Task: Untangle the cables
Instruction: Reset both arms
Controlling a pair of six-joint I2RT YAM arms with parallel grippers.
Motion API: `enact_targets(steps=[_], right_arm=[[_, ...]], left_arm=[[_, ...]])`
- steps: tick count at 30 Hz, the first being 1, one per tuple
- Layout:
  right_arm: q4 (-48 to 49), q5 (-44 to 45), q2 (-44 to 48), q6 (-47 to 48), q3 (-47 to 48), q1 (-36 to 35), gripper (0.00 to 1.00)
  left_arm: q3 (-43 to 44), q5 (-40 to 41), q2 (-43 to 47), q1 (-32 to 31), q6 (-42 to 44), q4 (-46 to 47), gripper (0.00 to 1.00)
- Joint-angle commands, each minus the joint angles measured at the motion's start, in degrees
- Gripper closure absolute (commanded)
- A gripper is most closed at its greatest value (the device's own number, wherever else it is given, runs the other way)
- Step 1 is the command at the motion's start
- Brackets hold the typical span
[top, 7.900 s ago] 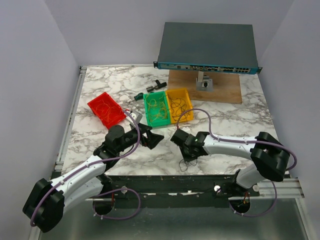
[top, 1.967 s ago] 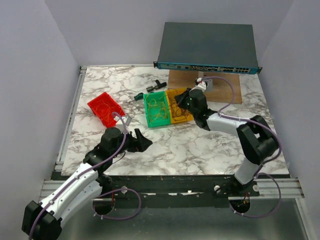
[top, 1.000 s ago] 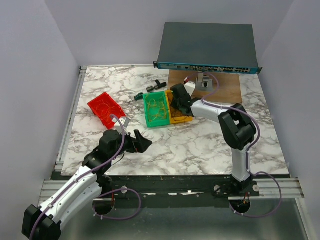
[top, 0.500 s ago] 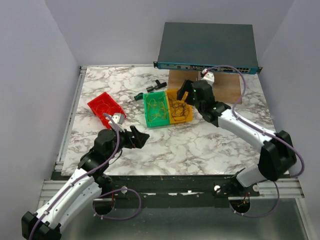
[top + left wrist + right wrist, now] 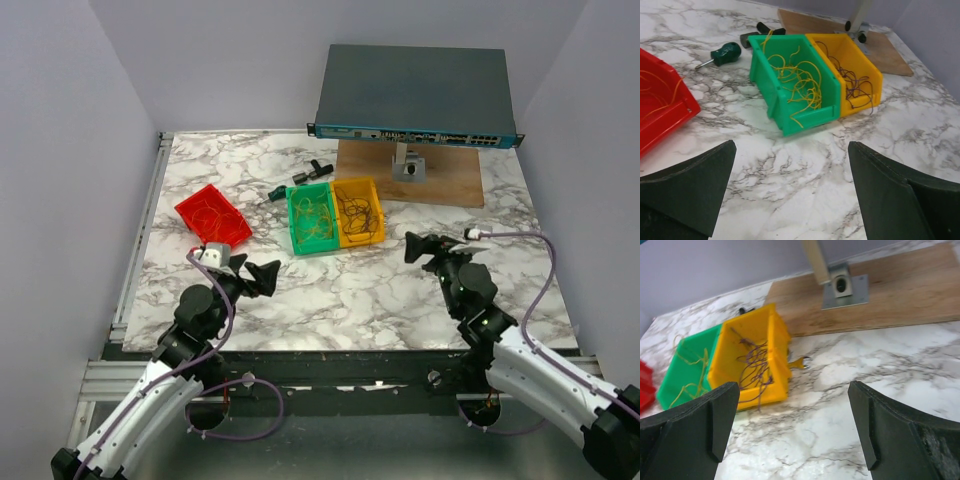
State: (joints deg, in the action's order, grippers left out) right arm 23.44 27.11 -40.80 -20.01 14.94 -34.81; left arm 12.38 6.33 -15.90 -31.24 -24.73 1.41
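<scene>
The cables lie sorted in three bins. Yellow cables (image 5: 796,84) fill the green bin (image 5: 311,219). Dark purple cables (image 5: 753,365) lie in the yellow bin (image 5: 358,211), one strand hanging over its front wall. Orange cables (image 5: 208,214) sit in the red bin (image 5: 213,217). My left gripper (image 5: 262,275) hovers open above bare marble near the front left, well short of the bins. Over the table's front right my right gripper (image 5: 425,247) is open too, with nothing between its fingers (image 5: 700,420).
A grey network switch (image 5: 415,95) stands on a post and bracket (image 5: 842,285) on a wooden board (image 5: 445,182) at the back. A green-handled screwdriver (image 5: 724,52) and a black part (image 5: 315,171) lie behind the green bin. A small wrench (image 5: 801,362) lies beside the yellow bin.
My right arm has pulled back from the yellow bin to the front right, and its jaws have opened wide. My left arm has drawn back a little toward the near left.
</scene>
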Motion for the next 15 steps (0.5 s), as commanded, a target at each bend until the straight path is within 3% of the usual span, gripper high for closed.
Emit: enact_targets(steps=[1,3,5,7,10,13,15], right_arm=[[-0.5,16.2,7.3,2.2,-5.1,-0.1,0.01],[3.0,16.9,9.3,3.9,-8.2,-0.1,0.00],[14.7,16.2,6.4,9.2,-11.6,-0.1,0.00],[16.9,18.5,2.5,10.5,-10.7,-0.1,0.00],[31.8,19.6,-2.7,22.4,-13.3,0.2,0.00],[37.6,13.7,-12.8,25.6,-12.3,5.2,0.00],[40.8,10.1,-20.5,20.9,-11.4,9.1,0.00]], left_arm=[[-4.3,9.7,4.6,0.2,5.3,4.3,0.01],[-6.6,12.1,5.6,0.2,7.4,7.0,0.01],[-7.6,13.3,6.3,0.2,7.0,8.7,0.02],[-9.7,13.9,5.4,0.2,8.5,14.9,0.01],[-11.1,21.9,1.1,0.4,7.8,22.1,0.02],[-9.8,15.3,-8.5,1.6,17.6,32.7,0.04],[-5.1,18.3,-19.2,2.2,21.4,35.0,0.02]])
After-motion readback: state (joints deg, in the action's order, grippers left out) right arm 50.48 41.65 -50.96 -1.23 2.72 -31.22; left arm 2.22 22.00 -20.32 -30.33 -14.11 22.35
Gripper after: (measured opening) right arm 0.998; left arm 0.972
